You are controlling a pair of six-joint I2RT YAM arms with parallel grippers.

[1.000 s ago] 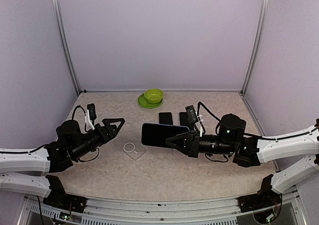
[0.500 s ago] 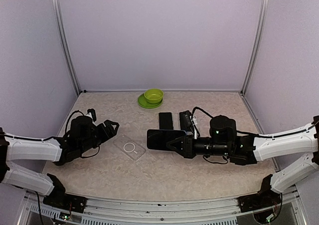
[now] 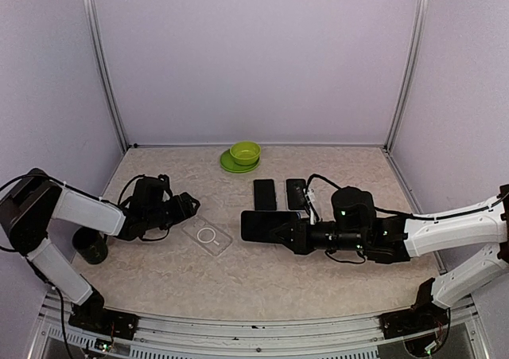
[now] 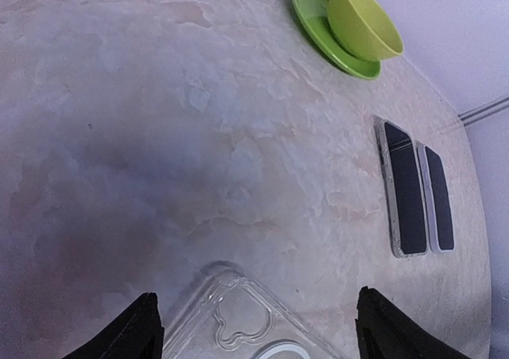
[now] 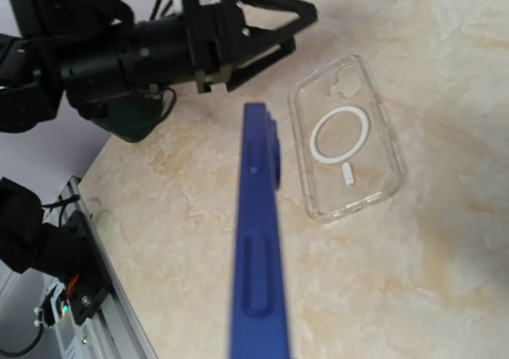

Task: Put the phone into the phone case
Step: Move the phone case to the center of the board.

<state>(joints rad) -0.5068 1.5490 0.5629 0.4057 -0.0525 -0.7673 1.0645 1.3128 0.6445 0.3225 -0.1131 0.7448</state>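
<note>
Phone's not in yet: the right gripper [image 3: 280,228] is clamped on the blue phone [image 3: 266,225], holding it up just beside the clear case [image 3: 207,236], which lies flat and empty on the table [image 3: 254,283]. The left gripper [image 3: 191,205] sits wide open at the case's other end, holding nothing. No readable brand or writing, just a white ring on the case.

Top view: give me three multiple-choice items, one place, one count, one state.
1. The clear case lies: A on the table between left gripper and right gripper; B in the left gripper; C in the right gripper.
2. Spare phones lying flat on the table: A one; B two; C four.
3. The right gripper is: A open; B shut on the blue phone; C shut on the clear case.
A, bare table all around it; B, two lie side by side; B, its fingers clamp the phone.
</note>
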